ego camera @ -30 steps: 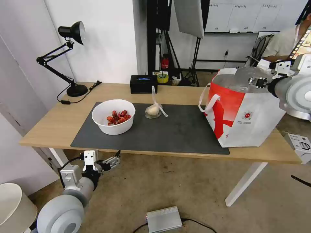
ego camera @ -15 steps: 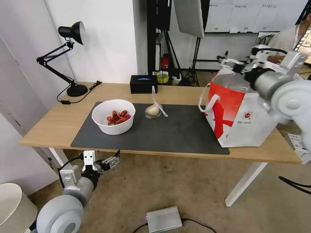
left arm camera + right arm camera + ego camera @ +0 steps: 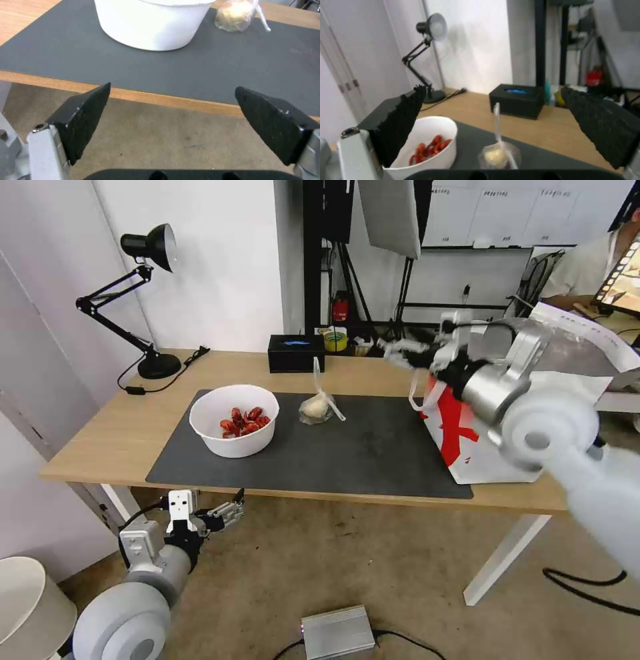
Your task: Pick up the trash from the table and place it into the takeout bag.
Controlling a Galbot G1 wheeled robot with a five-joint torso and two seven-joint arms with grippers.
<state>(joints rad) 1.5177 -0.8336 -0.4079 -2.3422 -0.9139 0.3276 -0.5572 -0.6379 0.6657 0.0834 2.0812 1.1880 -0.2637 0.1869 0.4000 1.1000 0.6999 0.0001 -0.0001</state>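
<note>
Light-wood table (image 3: 120, 437) with matte grey mat (image 3: 360, 453), left gripper (image 3: 225, 511) spread wide in front of near edge, round white bowl (image 3: 233, 420), knotted clear bag (image 3: 316, 408), glossy takeout bag (image 3: 497, 450) right, right gripper (image 3: 395, 345) agape above far edge.

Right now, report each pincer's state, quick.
Left pincer: open, empty, in front of the table's front edge.
Right pincer: open, empty, above the table beside the takeout bag.
</note>
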